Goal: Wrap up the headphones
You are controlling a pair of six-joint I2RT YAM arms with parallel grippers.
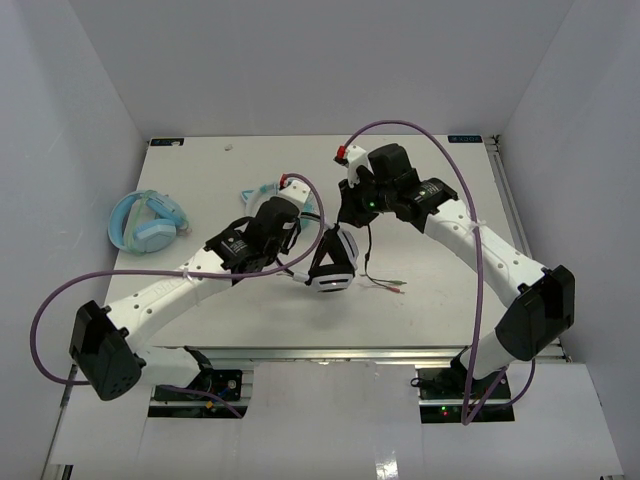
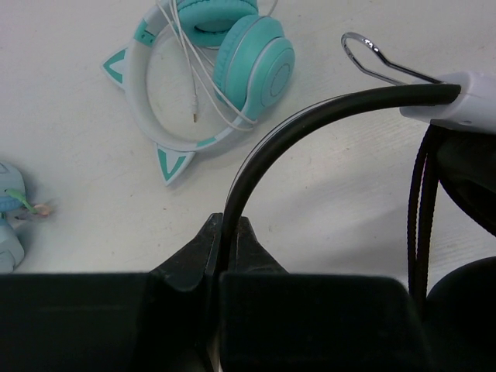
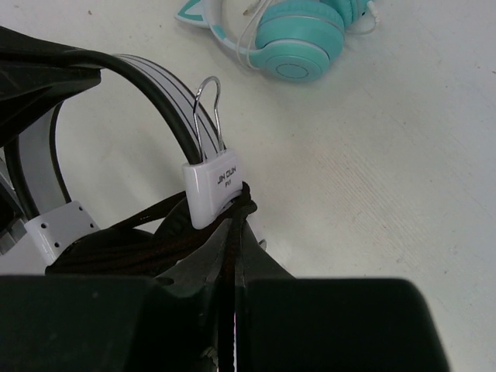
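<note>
The headphones (image 1: 333, 264) are held up over the table's middle between both arms, white earcups hanging low. My left gripper (image 1: 298, 243) is shut on the thin black headband (image 2: 310, 116), which rises from between its jaws (image 2: 227, 236) and arcs right to a white slider (image 2: 457, 97). My right gripper (image 1: 351, 220) is shut on the black braided cable (image 3: 246, 200) just below the white slider (image 3: 211, 186); the cable runs down between its jaws (image 3: 235, 232). Cable strands hang beside the slider (image 2: 418, 209). The cable's loose end (image 1: 385, 283) lies on the table.
Teal cat-ear headphones (image 2: 225, 66) with a white cord lie on the table behind the left gripper, also in the right wrist view (image 3: 298, 31). Chunky light-blue headphones (image 1: 148, 222) lie at the table's left edge. White walls enclose the table.
</note>
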